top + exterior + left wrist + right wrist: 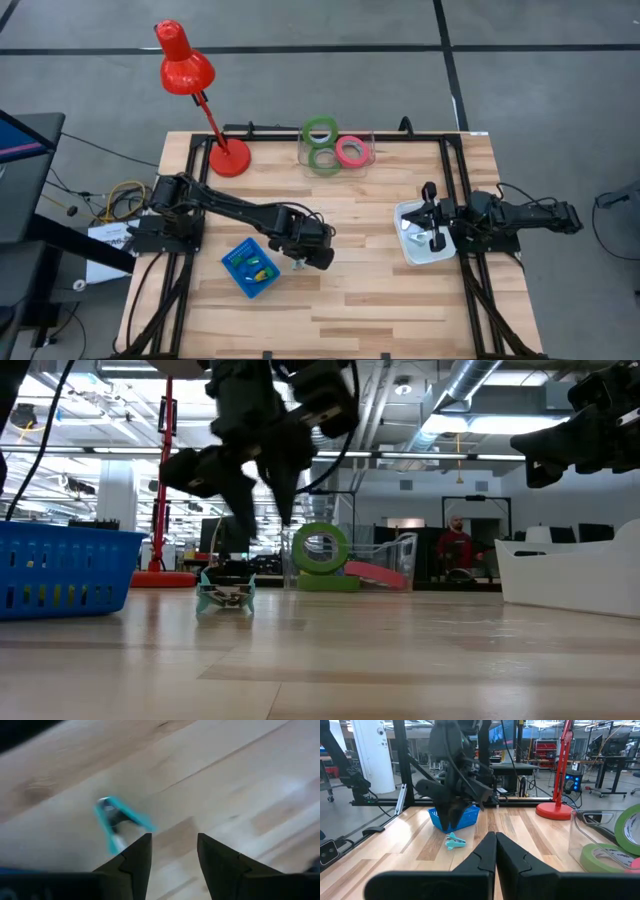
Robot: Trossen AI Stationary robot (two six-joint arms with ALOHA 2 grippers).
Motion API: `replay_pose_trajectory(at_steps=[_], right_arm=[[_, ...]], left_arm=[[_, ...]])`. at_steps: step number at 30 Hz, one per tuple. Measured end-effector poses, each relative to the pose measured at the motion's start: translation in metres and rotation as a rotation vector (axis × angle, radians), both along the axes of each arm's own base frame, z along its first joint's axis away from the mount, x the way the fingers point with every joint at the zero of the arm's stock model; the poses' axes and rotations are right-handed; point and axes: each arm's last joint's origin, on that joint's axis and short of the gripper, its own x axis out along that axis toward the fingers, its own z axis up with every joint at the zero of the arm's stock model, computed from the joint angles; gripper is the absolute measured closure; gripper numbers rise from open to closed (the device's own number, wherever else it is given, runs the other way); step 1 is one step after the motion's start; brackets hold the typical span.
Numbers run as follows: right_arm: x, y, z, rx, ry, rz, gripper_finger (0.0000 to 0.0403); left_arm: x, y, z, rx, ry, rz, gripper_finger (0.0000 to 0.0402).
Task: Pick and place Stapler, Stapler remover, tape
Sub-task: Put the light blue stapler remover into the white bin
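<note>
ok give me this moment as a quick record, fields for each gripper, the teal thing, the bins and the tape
left gripper: open, empty, above the table just beside the staple remover
right gripper: shut, empty, over the white bin
staple remover: teal, lying on the bare wood, next to the blue basket, not held
blue basket: holds small coloured pieces
white bin: at the table's right side, contents cannot be told
tape: two green rings and one pink-red, in the clear container at the far edge
lamp: red, far left corner
</note>
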Motion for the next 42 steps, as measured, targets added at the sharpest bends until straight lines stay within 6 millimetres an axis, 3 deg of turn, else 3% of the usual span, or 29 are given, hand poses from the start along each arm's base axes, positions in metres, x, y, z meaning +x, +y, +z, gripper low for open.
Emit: replay_pose_trajectory(at_steps=[10,18,31,42], right_arm=[[0.0,0.0,0.0,0.0,0.001,0.001,0.0403],[0.0,0.0,0.0,0.0,0.0,0.0,0.0403],[0.0,0.0,0.0,0.0,0.0,0.0,0.0403],[0.0,0.0,0.0,0.0,0.0,0.0,0.0403]], left_arm=[[-0.024,0.002,0.001,-0.026,0.15,-0.029,0.0254],[-0.034,0.003,-0.014,-0.049,0.216,-0.028,0.0254],[-0.028,0.008,-0.016,-0.022,0.151,0.014,0.0254],[-0.026,0.006,-0.035,-0.062,0.115,0.068,0.0258]])
